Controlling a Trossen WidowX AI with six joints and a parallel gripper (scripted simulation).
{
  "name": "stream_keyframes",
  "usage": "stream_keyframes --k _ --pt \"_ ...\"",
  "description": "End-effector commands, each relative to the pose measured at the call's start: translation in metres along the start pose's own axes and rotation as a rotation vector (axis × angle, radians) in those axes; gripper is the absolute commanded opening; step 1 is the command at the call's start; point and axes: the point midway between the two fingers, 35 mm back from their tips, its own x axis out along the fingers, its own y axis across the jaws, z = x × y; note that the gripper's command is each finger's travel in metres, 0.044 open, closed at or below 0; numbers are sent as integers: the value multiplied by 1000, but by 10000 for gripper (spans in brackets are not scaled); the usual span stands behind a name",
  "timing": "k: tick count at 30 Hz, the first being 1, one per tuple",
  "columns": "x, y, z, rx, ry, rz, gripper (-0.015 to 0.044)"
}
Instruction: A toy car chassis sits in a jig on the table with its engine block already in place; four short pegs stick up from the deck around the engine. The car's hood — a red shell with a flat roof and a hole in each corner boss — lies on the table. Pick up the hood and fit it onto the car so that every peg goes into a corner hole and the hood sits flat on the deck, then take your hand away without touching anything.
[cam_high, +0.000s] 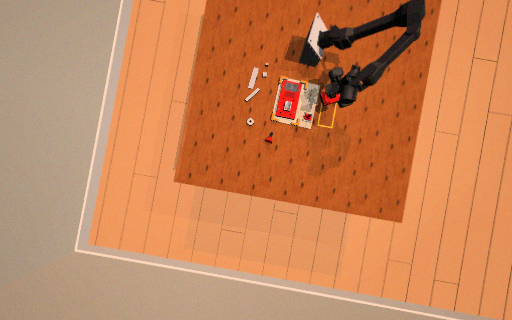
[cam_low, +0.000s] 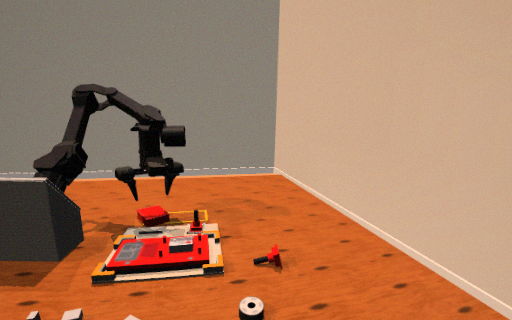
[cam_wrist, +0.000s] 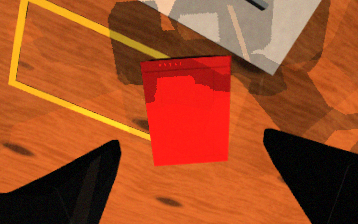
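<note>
One hood (cam_high: 329, 98) (cam_low: 153, 215) (cam_wrist: 191, 112) on table (cam_high: 300, 170) (cam_low: 350, 250) (cam_wrist: 125, 200), beside jig (cam_high: 306, 124) (cam_low: 218, 250) (cam_wrist: 280, 45) — gripper (cam_high: 334, 95) (cam_low: 152, 197) (cam_wrist: 192, 141) above hood, wide open, grasping nothing — chassis (cam_high: 286, 111) (cam_low: 145, 260) in jig.

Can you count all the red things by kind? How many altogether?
Car hood: 1
Car chassis: 1
Black-stemmed red pieces: 2 (one standing, one tipped over)
Total: 4

our matte black jointed arm (cam_high: 385, 62) (cam_low: 77, 122), our black cylindrical wrist housing (cam_low: 173, 136), our black tapered gripper fingers (cam_low: 132, 189)
</note>
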Motion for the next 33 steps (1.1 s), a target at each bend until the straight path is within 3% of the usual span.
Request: stream_keyframes --k 1,33 --pt "2 0 0 3 0 -1 440" --pt "20 -1 0 3 0 -1 440"
